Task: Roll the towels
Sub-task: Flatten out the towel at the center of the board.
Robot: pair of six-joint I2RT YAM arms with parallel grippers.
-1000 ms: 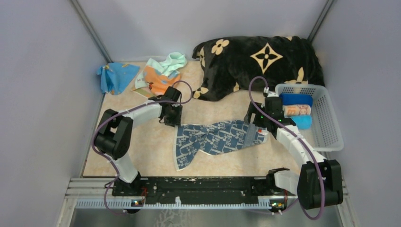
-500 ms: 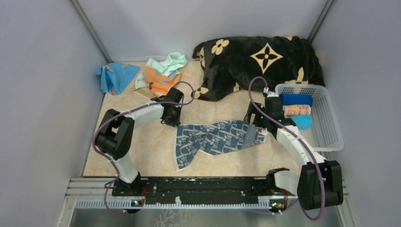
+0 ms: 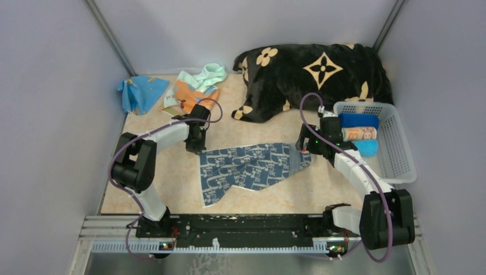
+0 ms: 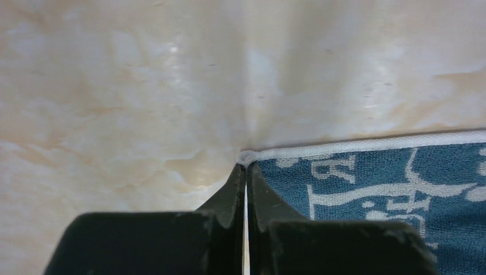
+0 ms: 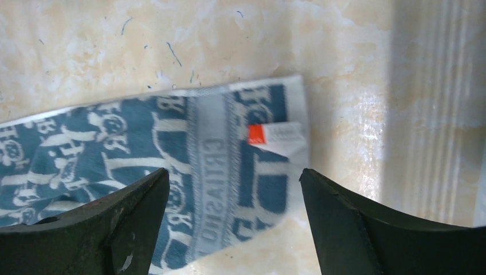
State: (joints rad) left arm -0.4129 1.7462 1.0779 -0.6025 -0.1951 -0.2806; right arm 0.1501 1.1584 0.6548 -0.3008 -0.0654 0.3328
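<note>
Pinching the patterned towel (image 3: 252,166) by its far left corner on the table (image 3: 172,186), the left gripper (image 4: 246,169) was clamped tight; the right gripper (image 5: 234,172) hung spread above the other end. A low, gentle pull looked wisest.

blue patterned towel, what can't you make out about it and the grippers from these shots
- Left wrist: fingers of the left gripper hide how much blue patterned towel corner is pinched.
- Right wrist: tag print is too small to read.
- Top external: the fingers of the right gripper hide part of the towel's right end.
</note>
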